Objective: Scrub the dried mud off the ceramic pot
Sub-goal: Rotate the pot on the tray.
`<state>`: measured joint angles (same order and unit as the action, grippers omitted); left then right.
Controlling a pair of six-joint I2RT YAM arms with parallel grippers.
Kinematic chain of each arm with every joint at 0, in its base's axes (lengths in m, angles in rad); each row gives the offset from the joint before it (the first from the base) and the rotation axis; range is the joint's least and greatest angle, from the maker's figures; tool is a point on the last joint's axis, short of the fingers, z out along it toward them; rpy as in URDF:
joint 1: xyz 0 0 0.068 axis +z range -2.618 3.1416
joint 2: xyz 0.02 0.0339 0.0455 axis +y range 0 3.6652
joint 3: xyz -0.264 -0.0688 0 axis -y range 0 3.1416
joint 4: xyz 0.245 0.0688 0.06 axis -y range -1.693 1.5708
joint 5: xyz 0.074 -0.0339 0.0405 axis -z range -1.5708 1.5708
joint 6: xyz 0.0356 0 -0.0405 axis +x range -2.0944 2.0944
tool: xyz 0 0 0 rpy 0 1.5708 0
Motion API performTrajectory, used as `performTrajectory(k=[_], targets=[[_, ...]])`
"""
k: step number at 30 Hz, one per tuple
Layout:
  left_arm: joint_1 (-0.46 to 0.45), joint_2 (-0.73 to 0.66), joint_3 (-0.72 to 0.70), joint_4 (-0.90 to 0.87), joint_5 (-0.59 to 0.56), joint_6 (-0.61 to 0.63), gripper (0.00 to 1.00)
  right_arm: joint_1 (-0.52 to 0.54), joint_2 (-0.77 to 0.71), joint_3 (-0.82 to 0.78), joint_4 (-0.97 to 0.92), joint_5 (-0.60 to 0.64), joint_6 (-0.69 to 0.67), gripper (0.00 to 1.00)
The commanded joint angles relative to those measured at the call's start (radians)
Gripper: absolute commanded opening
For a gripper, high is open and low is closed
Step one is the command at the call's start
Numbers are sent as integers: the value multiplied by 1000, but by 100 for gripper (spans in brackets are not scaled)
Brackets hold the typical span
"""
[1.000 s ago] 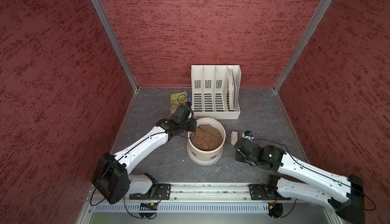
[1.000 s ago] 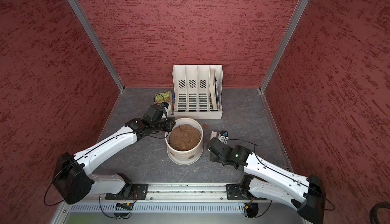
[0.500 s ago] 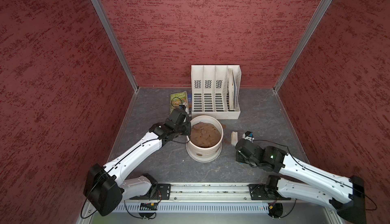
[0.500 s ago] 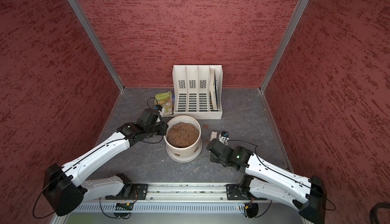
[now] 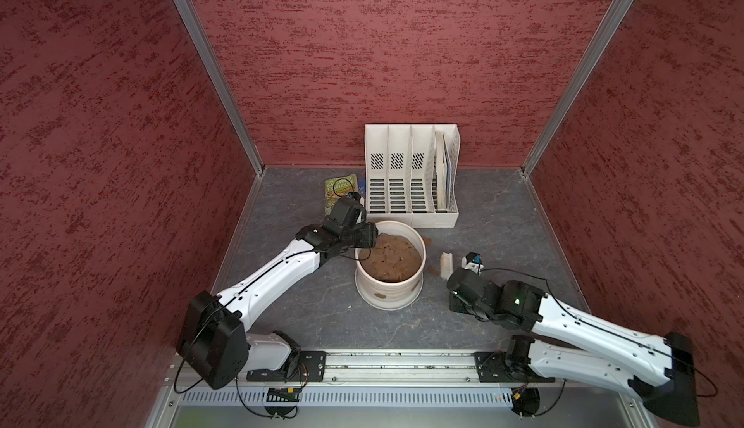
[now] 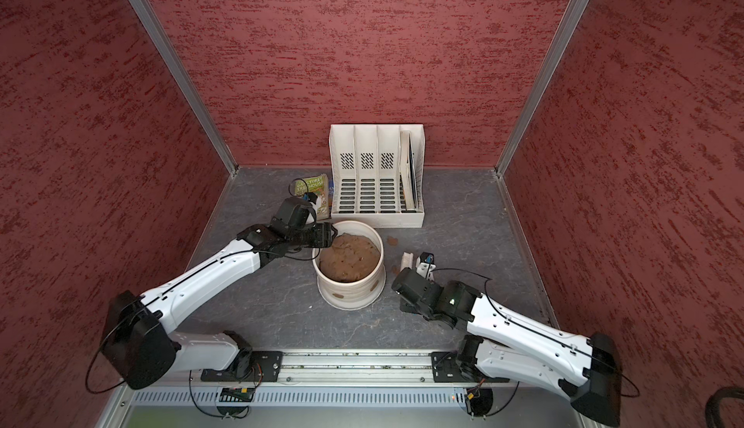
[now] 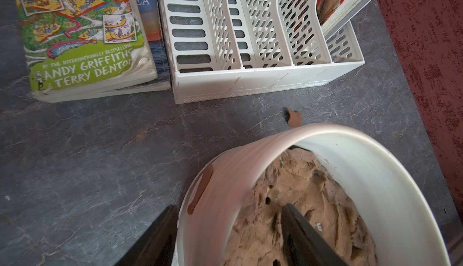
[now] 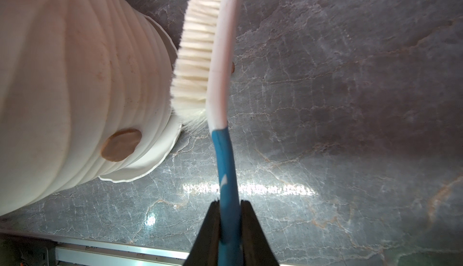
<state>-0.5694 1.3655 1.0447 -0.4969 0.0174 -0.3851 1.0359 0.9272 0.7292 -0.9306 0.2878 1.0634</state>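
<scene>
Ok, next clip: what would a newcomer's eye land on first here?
The cream ceramic pot in the middle of the grey table stands out, heaped with lumpy brown soil; the left gripper straddles its rim with open jaws. Beside it, the right gripper is shut on a blue-handled brush, bristles turned toward the pot wall, which has a round patch of dried mud close by. A white file rack stands behind the pot.

Bare floor (image 5: 322, 325) is left open in front of the ceramic pot (image 5: 402, 289). Behind it only a narrow gap is found — file rack (image 5: 410, 214) and books (image 5: 338, 188) stand close — and its right side is crowded by the brush (image 5: 446, 265).
</scene>
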Motion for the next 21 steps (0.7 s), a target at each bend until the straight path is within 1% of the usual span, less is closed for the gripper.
performTrajectory(k=[1, 3, 6, 9, 11, 12, 14, 17, 21], targets=[[5, 23, 31, 44, 29, 4, 68, 16, -2, 21, -3, 36, 13, 0], [5, 21, 29, 58, 26, -1, 67, 17, 1, 19, -1, 36, 13, 0], [5, 23, 32, 52, 17, -1, 60, 19, 10, 22, 2, 34, 13, 0], [6, 17, 23, 41, 10, 0, 48, 20, 10, 21, 3, 42, 10, 0], [5, 11, 16, 22, 6, 0, 37, 20, 11, 21, 0, 44, 13, 0], [6, 8, 15, 12, 2, -1, 29, 21, 10, 22, 0, 42, 13, 0], [6, -5, 3, 0, -2, -5, 18, 20, 7, 21, -2, 43, 12, 0], [3, -35, -21, -13, -2, -12, 10, 21, 7, 21, -9, 50, 13, 0], [-3, -86, -43, -46, -10, -14, 3, 21, 6, 19, -7, 46, 11, 0]])
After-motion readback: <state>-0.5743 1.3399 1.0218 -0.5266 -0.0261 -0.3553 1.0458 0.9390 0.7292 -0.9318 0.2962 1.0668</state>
